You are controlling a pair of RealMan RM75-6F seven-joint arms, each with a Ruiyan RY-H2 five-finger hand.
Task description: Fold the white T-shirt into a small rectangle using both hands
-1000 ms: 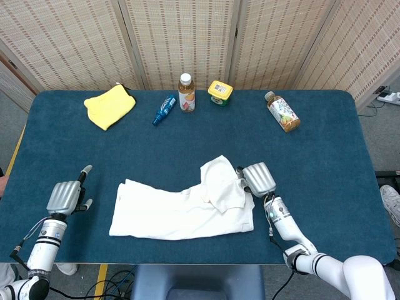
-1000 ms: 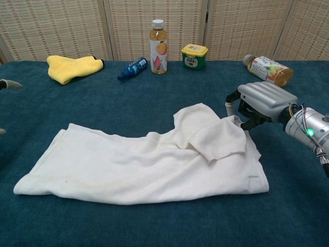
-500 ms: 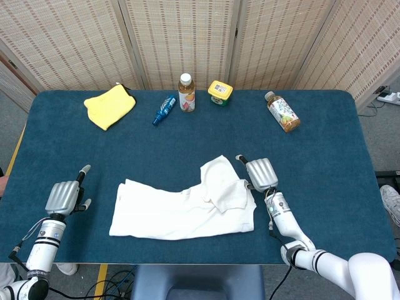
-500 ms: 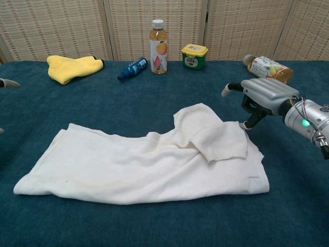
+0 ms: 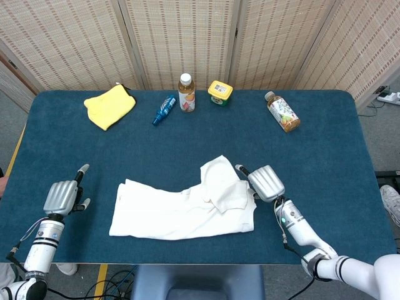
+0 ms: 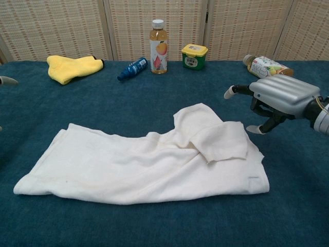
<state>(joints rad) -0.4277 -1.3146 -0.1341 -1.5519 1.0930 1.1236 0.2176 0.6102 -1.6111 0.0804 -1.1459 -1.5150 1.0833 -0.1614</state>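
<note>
I see a woven folding screen point(image 5: 187, 37) behind my blue-covered table point(image 5: 350, 156), grey floor point(image 5: 381, 134) (cables trailing) at right.

The right hand point(image 5: 267, 184) hovered palm down, fingers point(image 6: 230, 92) spread and empty. The left hand point(image 5: 60, 197) was likewise empty, fingers apart.

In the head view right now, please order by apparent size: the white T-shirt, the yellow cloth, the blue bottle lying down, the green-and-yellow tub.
1. white T-shirt, by far the largest
2. yellow cloth
3. blue bottle and green-and-yellow tub: the bottle is longer and the tub wider, so no ranking between them.
</note>
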